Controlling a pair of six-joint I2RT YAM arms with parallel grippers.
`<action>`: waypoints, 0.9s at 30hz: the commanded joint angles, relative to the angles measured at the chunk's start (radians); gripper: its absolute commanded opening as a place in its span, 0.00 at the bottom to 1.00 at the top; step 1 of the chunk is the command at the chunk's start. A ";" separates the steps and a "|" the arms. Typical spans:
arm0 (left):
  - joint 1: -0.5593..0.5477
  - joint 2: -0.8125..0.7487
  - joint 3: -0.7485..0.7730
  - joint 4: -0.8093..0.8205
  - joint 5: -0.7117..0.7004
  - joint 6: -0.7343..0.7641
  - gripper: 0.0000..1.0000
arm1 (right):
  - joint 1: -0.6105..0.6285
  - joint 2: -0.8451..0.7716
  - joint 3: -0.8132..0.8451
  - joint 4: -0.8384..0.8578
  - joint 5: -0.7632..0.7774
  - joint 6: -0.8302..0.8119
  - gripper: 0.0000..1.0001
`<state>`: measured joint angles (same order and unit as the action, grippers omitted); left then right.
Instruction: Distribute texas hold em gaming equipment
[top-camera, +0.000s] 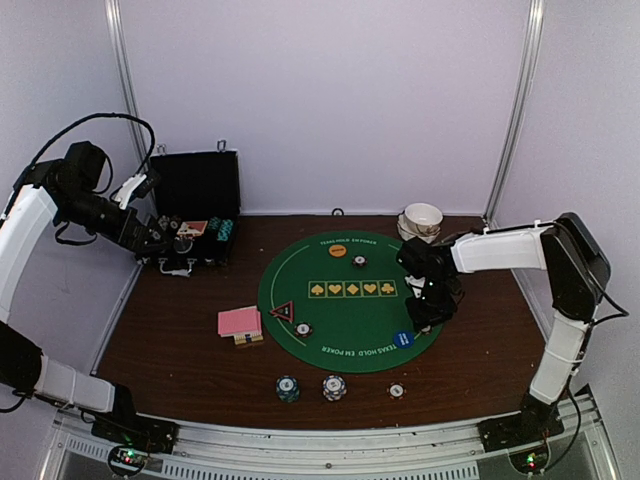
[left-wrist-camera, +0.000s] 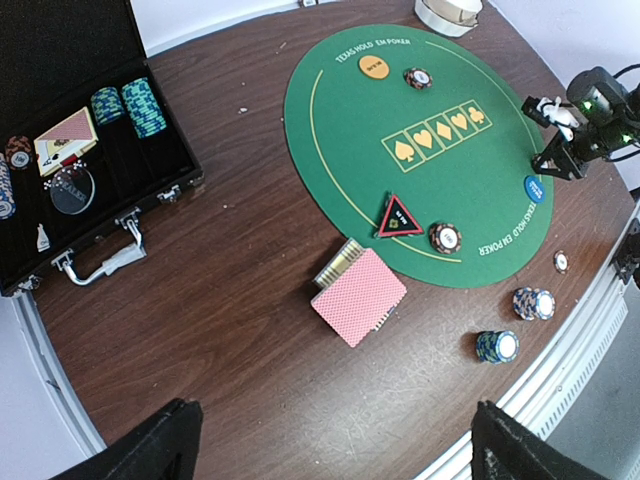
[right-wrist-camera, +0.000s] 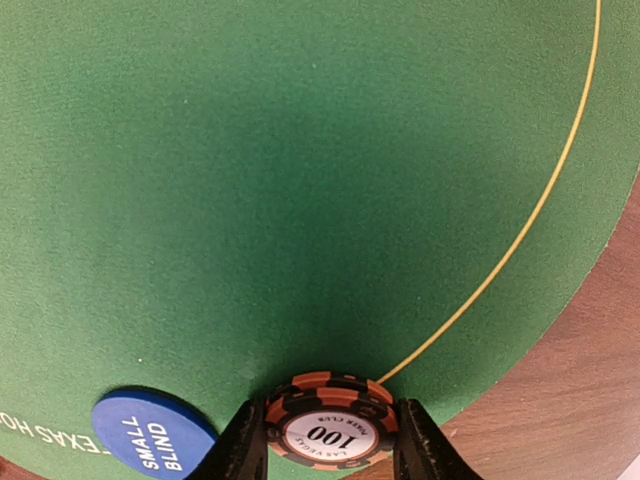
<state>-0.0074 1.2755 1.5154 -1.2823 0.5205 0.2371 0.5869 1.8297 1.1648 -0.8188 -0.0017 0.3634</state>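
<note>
Here, the right end effector (right-wrist-camera: 330, 445) has its fingers part-way closed and clamped on an orange-and-black chip (right-wrist-camera: 330, 432) marked 100. The chip is held flat, one finger on each side of its rim. It sits over the green mat (right-wrist-camera: 300, 180), right at the yellow border line near the mat's right edge. Whether the chip touches the felt cannot be told. The blue disc (right-wrist-camera: 150, 438), lettered SMALL BLIND, lies on the mat just beside the grip.

The left end effector (left-wrist-camera: 332, 425) has its fingers spread wide and holds nothing. In the top view it hangs by the open black case (top-camera: 195, 215) at the far left of the worktop (top-camera: 180, 350).

Elsewhere:
- The pink-backed cards (top-camera: 238, 321) lie on the worktop just left of the mat.
- The triangle marker (top-camera: 282, 311) sits at the mat's left rim.
- The orange disc (top-camera: 337, 251) is at the mat's far side.
</note>
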 joint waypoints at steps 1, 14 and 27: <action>-0.002 0.009 0.020 0.003 0.015 0.006 0.98 | -0.012 0.024 -0.037 0.056 0.028 0.005 0.49; -0.002 0.010 0.018 0.002 -0.016 0.010 0.98 | 0.102 -0.207 0.112 -0.135 0.085 -0.054 0.89; -0.002 0.011 0.015 0.001 -0.011 0.009 0.98 | 0.539 -0.109 0.301 -0.168 -0.023 -0.061 0.96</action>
<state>-0.0078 1.2800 1.5154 -1.2842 0.5083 0.2375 1.0702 1.6562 1.4105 -0.9771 0.0212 0.3172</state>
